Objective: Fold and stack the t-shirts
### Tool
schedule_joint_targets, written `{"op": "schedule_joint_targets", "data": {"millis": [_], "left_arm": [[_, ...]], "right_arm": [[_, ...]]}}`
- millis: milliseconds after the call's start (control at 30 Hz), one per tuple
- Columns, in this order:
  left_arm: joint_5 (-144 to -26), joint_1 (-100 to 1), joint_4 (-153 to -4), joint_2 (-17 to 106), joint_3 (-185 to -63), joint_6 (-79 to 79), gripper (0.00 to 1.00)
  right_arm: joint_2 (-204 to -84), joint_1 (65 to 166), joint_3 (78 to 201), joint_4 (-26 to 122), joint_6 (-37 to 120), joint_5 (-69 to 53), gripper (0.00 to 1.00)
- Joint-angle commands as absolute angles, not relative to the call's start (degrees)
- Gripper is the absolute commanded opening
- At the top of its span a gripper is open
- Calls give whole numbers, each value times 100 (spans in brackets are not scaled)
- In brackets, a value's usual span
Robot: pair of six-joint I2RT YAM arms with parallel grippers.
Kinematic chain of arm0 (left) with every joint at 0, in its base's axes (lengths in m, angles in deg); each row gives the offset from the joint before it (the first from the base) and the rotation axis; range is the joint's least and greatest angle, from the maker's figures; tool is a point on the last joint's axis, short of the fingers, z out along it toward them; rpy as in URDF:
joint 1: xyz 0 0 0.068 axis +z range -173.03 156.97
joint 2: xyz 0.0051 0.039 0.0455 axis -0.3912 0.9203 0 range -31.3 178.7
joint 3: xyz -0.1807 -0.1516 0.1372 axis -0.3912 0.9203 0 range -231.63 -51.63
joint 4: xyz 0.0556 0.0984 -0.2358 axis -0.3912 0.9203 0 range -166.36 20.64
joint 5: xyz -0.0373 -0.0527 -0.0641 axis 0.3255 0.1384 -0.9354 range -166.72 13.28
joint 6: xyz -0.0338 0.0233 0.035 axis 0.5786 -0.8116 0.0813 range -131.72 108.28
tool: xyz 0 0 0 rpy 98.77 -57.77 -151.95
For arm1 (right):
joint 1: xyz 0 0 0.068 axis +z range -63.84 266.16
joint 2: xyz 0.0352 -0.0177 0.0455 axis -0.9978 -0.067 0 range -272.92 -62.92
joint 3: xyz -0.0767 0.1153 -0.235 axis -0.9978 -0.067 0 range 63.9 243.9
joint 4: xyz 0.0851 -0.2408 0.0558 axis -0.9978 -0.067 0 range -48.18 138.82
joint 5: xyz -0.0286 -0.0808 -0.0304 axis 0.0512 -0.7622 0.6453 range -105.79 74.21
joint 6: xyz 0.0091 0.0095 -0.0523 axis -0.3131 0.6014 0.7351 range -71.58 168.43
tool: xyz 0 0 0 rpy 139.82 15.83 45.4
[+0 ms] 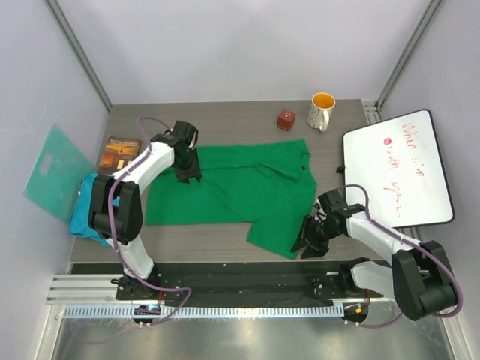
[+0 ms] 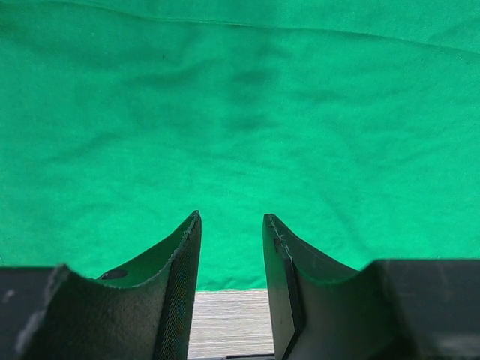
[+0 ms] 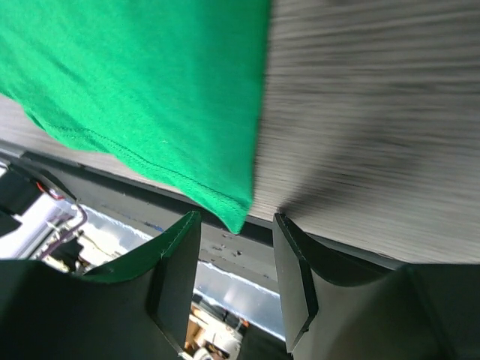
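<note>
The green shirt (image 1: 225,191) is soft matt cloth, lightly creased. Under it the table (image 1: 225,120) looks like matt grey wood grain. Beyond it the mug (image 1: 322,111) shines, glazed; to its right the whiteboard (image 1: 397,172) is glossy and smooth.

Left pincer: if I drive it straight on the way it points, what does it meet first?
The green t-shirt: its cloth lies right below the tips of the left pincer.
</note>
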State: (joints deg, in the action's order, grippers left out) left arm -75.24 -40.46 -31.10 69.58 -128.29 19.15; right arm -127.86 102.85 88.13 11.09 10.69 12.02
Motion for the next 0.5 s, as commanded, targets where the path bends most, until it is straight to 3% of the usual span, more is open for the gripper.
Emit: {"op": "schedule_joint_targets", "data": {"millis": [0, 300, 433, 467], "left_arm": [[-7469, -4070, -3188, 6696, -12722, 1948, 39], [-7311, -4070, -3197, 6546, -12554, 1807, 39], [-7311, -4070, -3206, 6564, -12581, 1807, 39], [-7302, -4070, -3215, 6573, -12581, 1816, 39]], "right_arm": [[-13059, 10497, 8974, 1445, 1072, 1041, 50], [-13770, 11068, 9282, 1630, 932, 882, 47], [-13833, 11165, 9335, 1648, 940, 865, 29], [-13833, 11165, 9343, 1648, 940, 856, 21]]}}
